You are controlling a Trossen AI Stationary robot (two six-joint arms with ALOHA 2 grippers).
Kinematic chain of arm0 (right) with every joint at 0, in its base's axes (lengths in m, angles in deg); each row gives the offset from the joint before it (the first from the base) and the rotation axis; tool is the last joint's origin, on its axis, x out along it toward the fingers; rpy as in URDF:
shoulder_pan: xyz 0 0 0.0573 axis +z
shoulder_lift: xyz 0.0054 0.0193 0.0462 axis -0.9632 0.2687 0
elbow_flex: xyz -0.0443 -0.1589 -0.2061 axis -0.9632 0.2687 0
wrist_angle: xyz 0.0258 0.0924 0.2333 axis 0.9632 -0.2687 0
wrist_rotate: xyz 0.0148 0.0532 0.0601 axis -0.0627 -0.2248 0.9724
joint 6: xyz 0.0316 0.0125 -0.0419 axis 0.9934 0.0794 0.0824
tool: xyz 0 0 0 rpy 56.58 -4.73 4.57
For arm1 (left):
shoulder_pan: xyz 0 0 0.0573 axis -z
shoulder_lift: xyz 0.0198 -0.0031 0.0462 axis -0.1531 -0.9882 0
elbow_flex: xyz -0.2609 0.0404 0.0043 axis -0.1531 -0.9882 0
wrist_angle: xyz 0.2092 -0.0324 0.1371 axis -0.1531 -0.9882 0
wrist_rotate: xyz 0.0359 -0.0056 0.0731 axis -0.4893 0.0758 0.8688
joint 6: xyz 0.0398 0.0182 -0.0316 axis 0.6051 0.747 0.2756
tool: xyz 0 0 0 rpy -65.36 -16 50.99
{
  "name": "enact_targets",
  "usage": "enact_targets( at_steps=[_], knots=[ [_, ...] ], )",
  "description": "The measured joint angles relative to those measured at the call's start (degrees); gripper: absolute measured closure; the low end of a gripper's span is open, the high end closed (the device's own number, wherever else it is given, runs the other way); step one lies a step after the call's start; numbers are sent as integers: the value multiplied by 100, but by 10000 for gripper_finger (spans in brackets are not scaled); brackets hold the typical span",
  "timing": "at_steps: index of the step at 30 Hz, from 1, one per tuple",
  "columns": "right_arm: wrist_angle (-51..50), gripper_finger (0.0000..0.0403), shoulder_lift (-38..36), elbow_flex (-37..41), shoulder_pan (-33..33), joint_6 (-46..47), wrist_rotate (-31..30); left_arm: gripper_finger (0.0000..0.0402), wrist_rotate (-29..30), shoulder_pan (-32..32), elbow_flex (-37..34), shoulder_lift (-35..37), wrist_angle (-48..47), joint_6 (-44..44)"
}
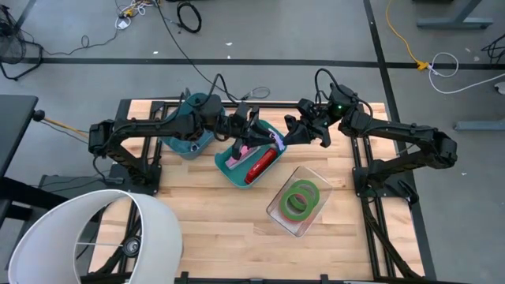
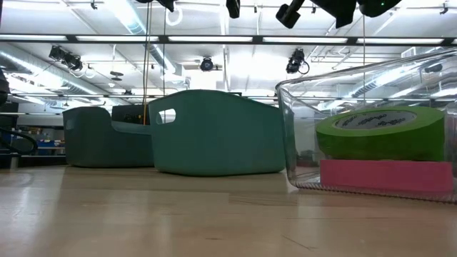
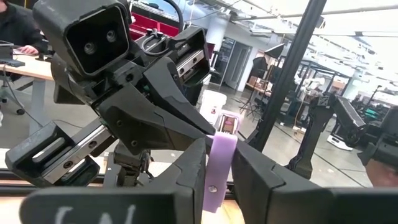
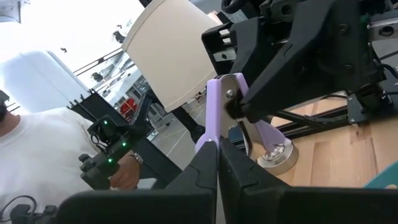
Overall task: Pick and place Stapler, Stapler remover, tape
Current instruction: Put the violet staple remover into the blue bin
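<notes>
A purple stapler remover (image 1: 276, 141) hangs in the air above the nearer teal bin (image 1: 230, 175), between my two grippers. My left gripper (image 1: 258, 130) comes from the table's left and my right gripper (image 1: 289, 136) from the right; the right is shut on the remover, the left is still closing on it. A red stapler (image 1: 261, 165) lies in that bin beside a pink object (image 1: 237, 155). A green tape roll (image 2: 380, 133) rests on a pink one (image 2: 385, 175) inside a clear container (image 1: 278, 211). In the low view only dark parts of the grippers show, at the top edge. My left gripper has one purple arm of the remover (image 3: 221, 163) between its two fingers (image 3: 189, 171), and the remover is lifted clear of the bin. My right gripper holds the remover in its shut fingers (image 4: 202, 168), coming from the opposite side, facing the left gripper.
A second teal bin (image 1: 192, 136) stands toward the far left, under the left arm. A large white round shade (image 1: 87, 237) sits at the near left corner. Bare wood lies along the near edge. A person in a white shirt (image 4: 37, 155) is off the table's near side.
</notes>
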Motion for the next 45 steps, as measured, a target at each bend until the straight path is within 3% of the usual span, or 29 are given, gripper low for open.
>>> enact_targets(
  at_steps=[15,28,33,45],
  knots=[
    [1,394,-1,0,0,-44,55,343,2,0,0,4,1,0],
    [72,271,-1,0,-80,-14,56,350,3,-30,0,4,-30,-19],
    [89,243,-52,0,-269,67,55,348,2,-167,0,4,-316,-62],
    [90,252,-217,-2,-601,68,89,352,18,-586,0,4,-1185,-55]
  ],
)
